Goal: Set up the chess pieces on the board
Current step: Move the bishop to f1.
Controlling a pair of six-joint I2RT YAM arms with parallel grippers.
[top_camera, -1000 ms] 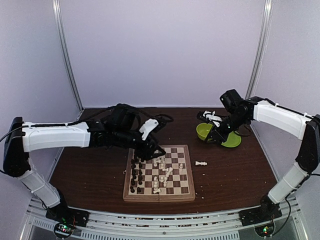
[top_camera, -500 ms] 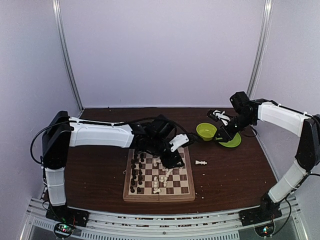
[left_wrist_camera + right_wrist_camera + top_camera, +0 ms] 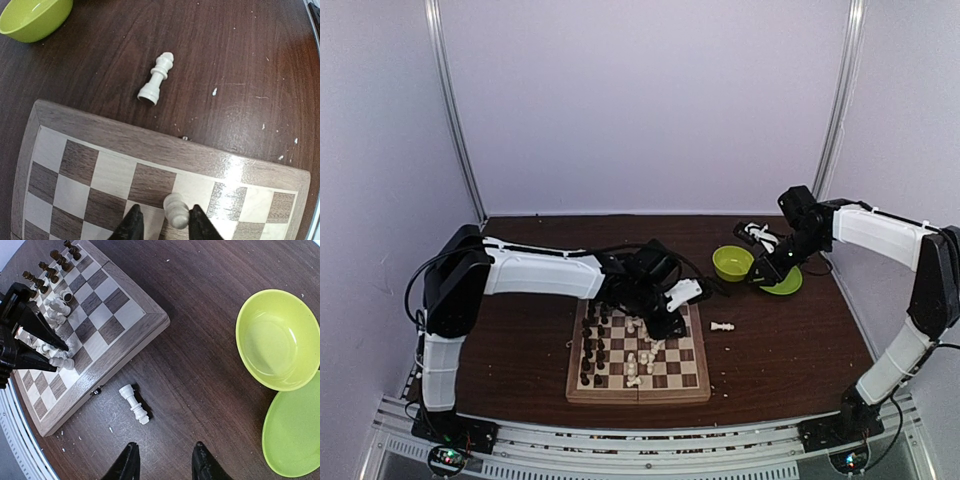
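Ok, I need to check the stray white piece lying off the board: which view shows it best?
Left wrist: the white piece lies large and sharp on the table beside the board. Right wrist shows it smaller; top external, a tiny speck.

I'm seeing pale lilac walls (image 3: 640,100) all round, two metal uprights (image 3: 454,110) in the corners, and a dark wooden table (image 3: 510,350), evenly lit.

board (image 3: 100,131): glossy wood | table (image 3: 240,60): dark woodgrain | bowl (image 3: 30,20): glossy plastic
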